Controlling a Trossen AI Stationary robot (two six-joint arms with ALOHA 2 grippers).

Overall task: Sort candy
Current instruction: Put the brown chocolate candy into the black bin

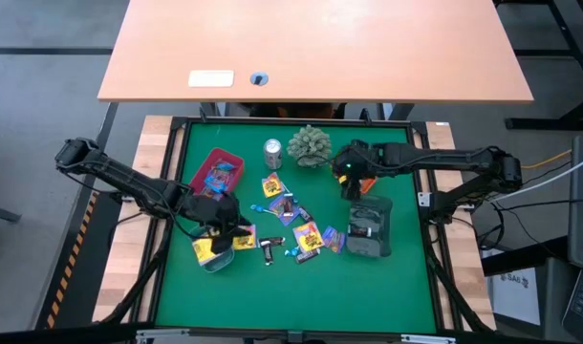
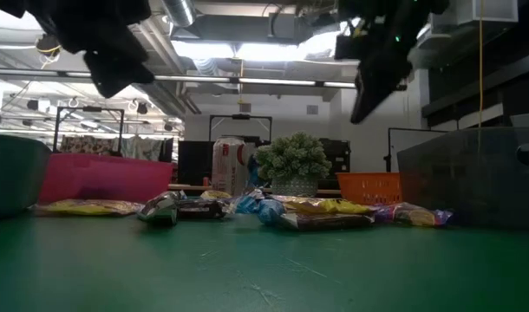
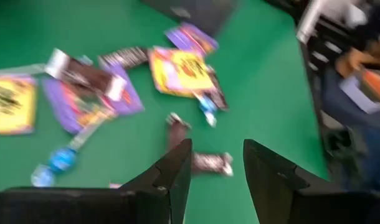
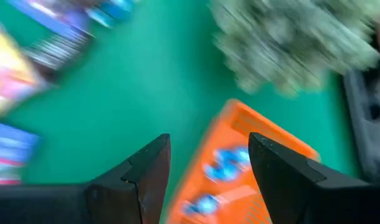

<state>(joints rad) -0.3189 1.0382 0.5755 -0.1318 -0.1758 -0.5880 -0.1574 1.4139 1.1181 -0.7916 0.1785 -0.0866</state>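
The big green felt counter (image 1: 301, 287) held everything. A dark grey plastic tray (image 1: 371, 229) sat on its right side, with some dark pieces inside. A pink plastic tray (image 1: 215, 174) sat on the left side toward the back, with blue-wrapped sweets in it. A small orange plastic basket (image 4: 240, 168) was at the back right, just beside a green spiky plant ball (image 1: 310, 144). It held a few tiny blue-wrapped pieces. A silver can (image 1: 272, 152) stood between the pink tray and the plant ball. A grey bowl (image 1: 213, 256) with a yellow packet in it sat at the left, mostly under the left arm.

The candy (image 1: 290, 225) lay spread in the middle of the counter, between the trays: yellow packets with purple print, purple packets, little blue sweets and dark brown mini bars.

The left claw (image 3: 216, 163) hung over the left edge of the pile. Its fingers were spread apart with nothing between them. One dark brown mini bar (image 3: 210, 163) lay on the green felt right below the gap.

The right claw (image 4: 209, 163) hung over the orange basket at the back right. Its fingers were spread wide and held nothing.
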